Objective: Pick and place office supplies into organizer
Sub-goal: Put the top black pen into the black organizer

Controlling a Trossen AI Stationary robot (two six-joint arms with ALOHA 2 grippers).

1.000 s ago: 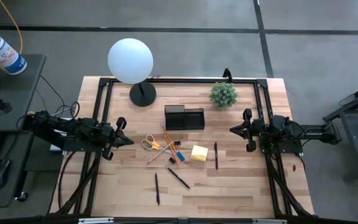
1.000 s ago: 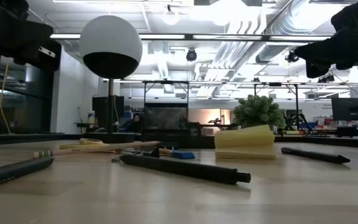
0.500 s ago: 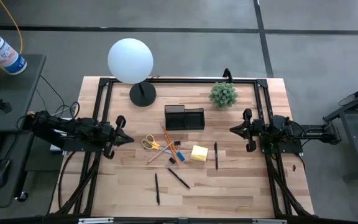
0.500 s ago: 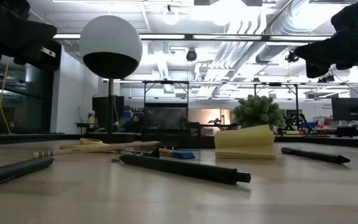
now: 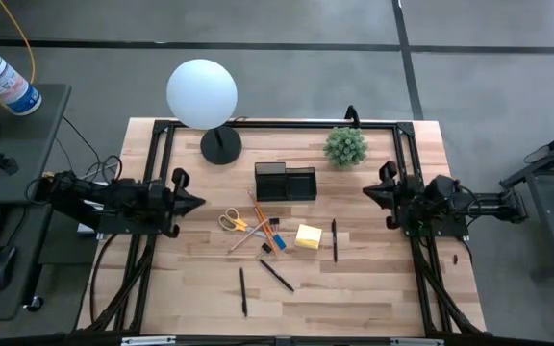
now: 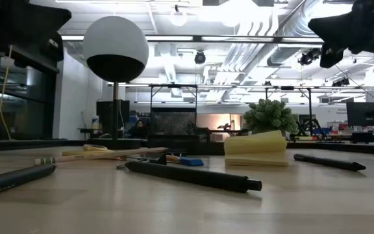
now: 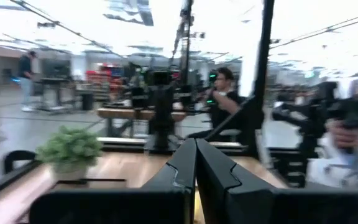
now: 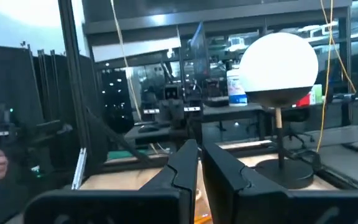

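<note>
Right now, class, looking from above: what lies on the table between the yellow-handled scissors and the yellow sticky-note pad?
In the high view, between scissors and sticky-note pad lie crossed orange pencils and a small blue eraser.

Black organizer (image 5: 285, 182) upright; scissors (image 5: 232, 222), sticky pad (image 5: 308, 236), pens scattered nearby.

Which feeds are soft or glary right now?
Left wrist view: background smeared by blur, ceiling blown out white. Low view: globe lamp backlit, its underside dark; nearest black pen reasonably sharp. High view: evenly lit, sticky-note pad crisp.
</note>
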